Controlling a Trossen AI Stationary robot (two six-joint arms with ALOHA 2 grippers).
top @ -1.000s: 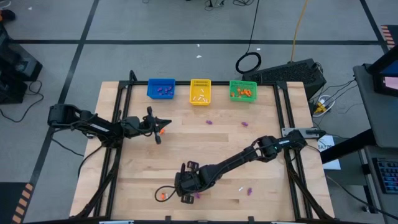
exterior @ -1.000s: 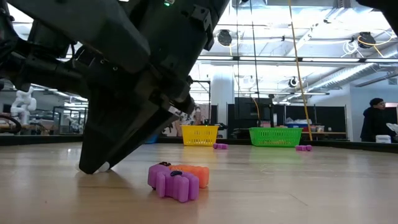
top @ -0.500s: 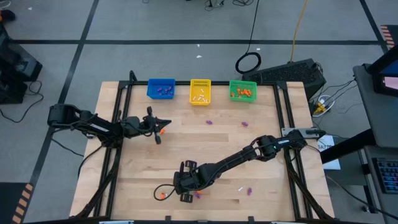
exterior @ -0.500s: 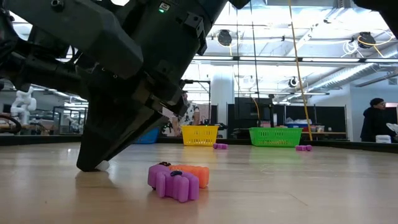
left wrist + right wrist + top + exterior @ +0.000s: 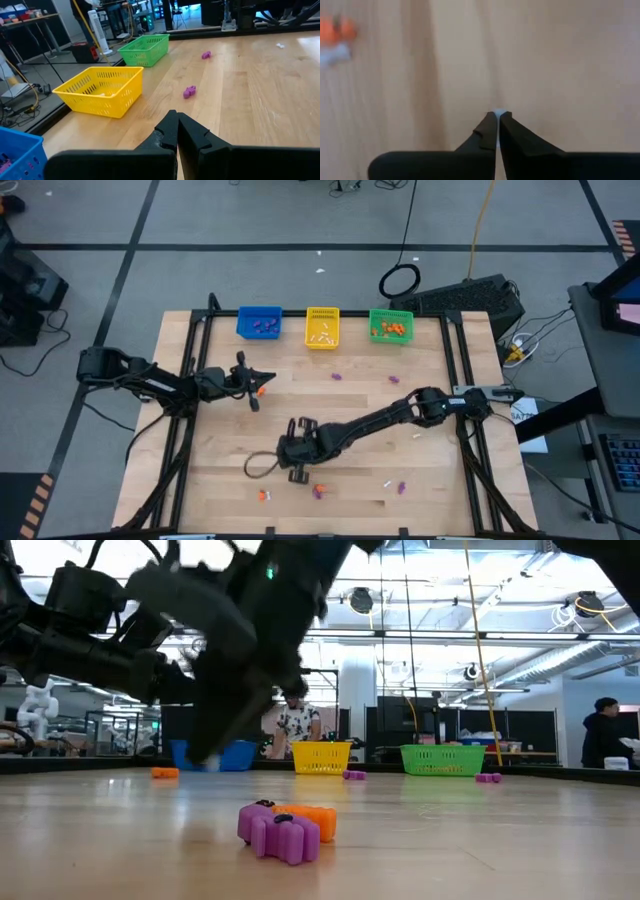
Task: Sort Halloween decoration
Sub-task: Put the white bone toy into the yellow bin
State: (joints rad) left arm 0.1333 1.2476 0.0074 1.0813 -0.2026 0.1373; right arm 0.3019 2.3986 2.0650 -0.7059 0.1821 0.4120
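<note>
White plastic is peeking out between the tips of the right gripper, whose fingers are pressing together on a tiny white trinket. In the high view this gripper is hanging over the near middle of the wooden table, its arm stretching in low from the right edge. Nearer the front edge, a purple trinket and an orange trinket are lying touching each other. Farther back, the left gripper is waiting with fingers together, an orange piece on the table below it. At the far edge a blue basket, a yellow basket and a green basket are standing in a row.
</note>
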